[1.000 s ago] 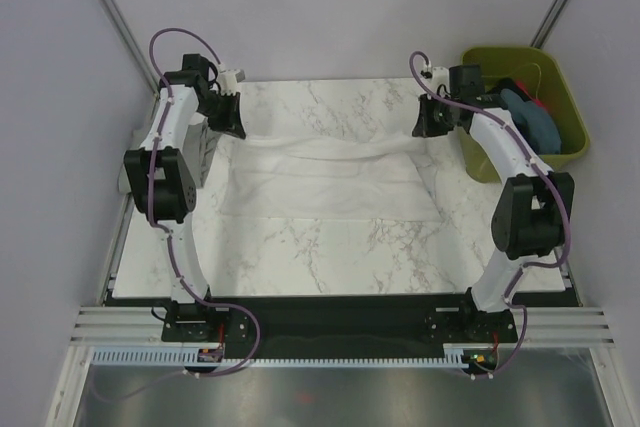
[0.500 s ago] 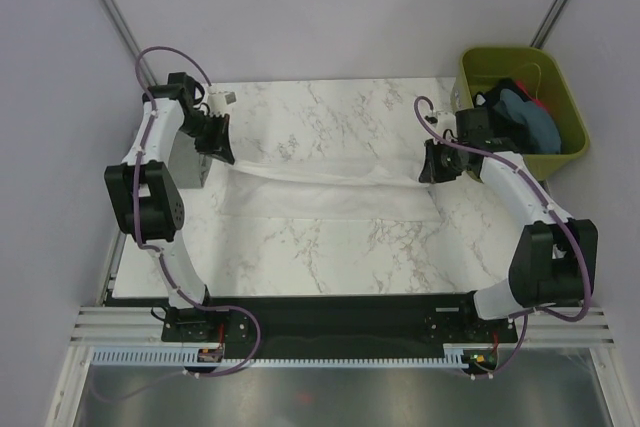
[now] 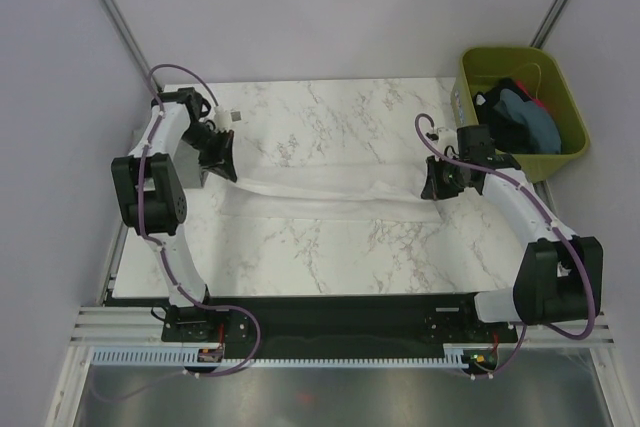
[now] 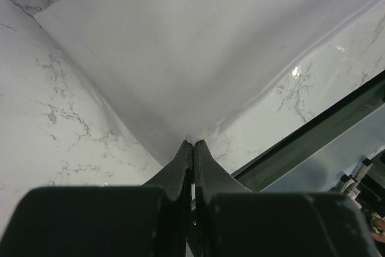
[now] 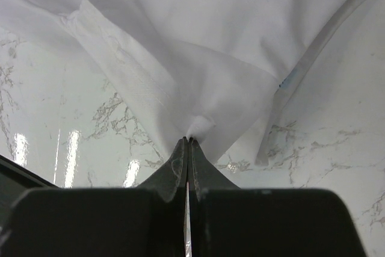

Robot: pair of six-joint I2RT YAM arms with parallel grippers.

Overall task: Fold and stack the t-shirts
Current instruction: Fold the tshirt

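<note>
Far right, olive bin [image 3: 505, 51], shirts [image 3: 530, 119] inside

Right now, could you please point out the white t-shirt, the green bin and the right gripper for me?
white t-shirt [image 3: 330, 190]: top view, middle of the cloth.
green bin [image 3: 505, 50]: top view, far rim.
right gripper [image 5: 187, 139]: right wrist view, closed fingertips pinching the shirt.

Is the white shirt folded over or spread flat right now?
Partly folded: white shirt lies in a narrow doubled band, its ends pinched by left gripper and right gripper.
</note>
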